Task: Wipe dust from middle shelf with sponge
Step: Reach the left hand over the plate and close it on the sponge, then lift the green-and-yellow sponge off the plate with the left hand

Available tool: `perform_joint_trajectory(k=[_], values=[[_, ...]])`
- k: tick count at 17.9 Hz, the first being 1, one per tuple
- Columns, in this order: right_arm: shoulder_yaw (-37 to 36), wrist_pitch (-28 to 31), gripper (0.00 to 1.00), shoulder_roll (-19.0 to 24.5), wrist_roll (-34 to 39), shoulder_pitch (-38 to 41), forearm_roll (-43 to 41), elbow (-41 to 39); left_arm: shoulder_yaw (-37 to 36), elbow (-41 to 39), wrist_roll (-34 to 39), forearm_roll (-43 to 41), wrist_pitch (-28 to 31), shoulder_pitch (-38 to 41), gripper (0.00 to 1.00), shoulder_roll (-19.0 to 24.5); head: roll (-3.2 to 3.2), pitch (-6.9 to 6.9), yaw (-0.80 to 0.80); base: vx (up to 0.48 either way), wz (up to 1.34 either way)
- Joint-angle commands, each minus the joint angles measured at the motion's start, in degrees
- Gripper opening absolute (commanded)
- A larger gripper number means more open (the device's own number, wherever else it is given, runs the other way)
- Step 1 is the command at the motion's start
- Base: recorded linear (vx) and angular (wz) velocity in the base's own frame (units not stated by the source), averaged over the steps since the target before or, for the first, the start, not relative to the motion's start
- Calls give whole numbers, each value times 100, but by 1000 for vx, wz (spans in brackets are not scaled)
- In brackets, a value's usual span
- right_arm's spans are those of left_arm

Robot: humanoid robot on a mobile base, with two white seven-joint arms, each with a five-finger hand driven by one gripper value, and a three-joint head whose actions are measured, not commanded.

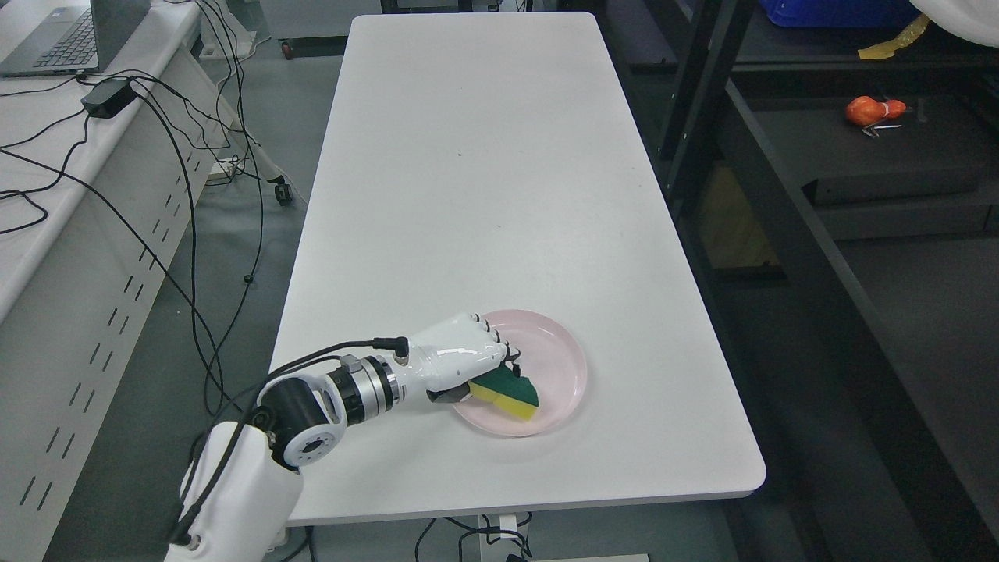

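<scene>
Pink plate near the table's front edge carries the sponge, yellow with a green scouring face. The left hand lies over the sponge's left end, fingers curled down onto it and the thumb tucked under at the near side. That looks like a grasp closing or just closed; the sponge seems to rest on the plate or barely off it, and I cannot tell which.

The right arm is out of view.

Judged from this, the task is at its opening step, the pickup. No wiping has begun. The dark shelving stands to the right of the table, well apart from the hand, and nothing has been carried toward it. An orange object lies on 1 of its boards, toward the far right.

Left to do: lift the sponge clear of the plate, bring it across to the middle shelf, press it down and sweep along the board. Which board counts as the middle 1 is unclear from this angle.
</scene>
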Motion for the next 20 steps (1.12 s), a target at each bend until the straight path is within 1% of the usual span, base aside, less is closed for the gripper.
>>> perform_joint_trajectory(k=[1, 2, 3, 6, 8, 10, 12, 13, 14, 17, 20], values=[[-2, 3, 100, -100, 1, 0, 0, -100, 1848, -48, 73, 1979, -143, 200, 0, -526, 0, 0, 0, 0, 0], [-2, 3, 100, -100, 1, 0, 0, -100, 2007, -92, 82, 2374, -169, 173, 0, -666, 0, 0, 0, 0, 0], [7, 3, 100, -100, 1, 0, 0, -100, 2104, -179, 82, 2857, -169, 173, 0, -700, 0, 0, 0, 0, 0], [-2, 3, 100, -100, 1, 0, 0, -100, 2237, -338, 169, 4088, -134, 356, 0, -700, 0, 0, 0, 0, 0], [-2, 3, 100, -100, 1, 0, 0, -100, 2219, -373, 301, 4923, 14, 629, 0, -700, 0, 0, 0, 0, 0], [-2, 3, 100, -100, 1, 0, 0, -100, 2237, -400, 467, 5399, 400, 814, 1, -700, 0, 0, 0, 0, 0], [-2, 3, 100, -100, 1, 0, 0, -100, 2211, -409, 1299, 5769, 813, 946, 1, -700, 0, 0, 0, 0, 0], [-2, 3, 100, -100, 1, 0, 0, -100, 2184, -487, 1651, 5927, 928, 999, 0, -700, 0, 0, 0, 0, 0], [-2, 3, 100, -100, 1, 0, 0, -100, 2167, -557, 1768, 6059, 1008, 1025, 0, -700, 0, 0, 0, 0, 0], [-2, 3, 100, -100, 1, 0, 0, -100, 2061, -751, 1857, 6446, 1517, 1174, 0, -700, 0, 0, 0, 0, 0], [-2, 3, 100, -100, 1, 0, 0, -100, 1991, -760, 2120, 6553, 1659, 1262, 0, -700, 0, 0, 0, -12, -9]])
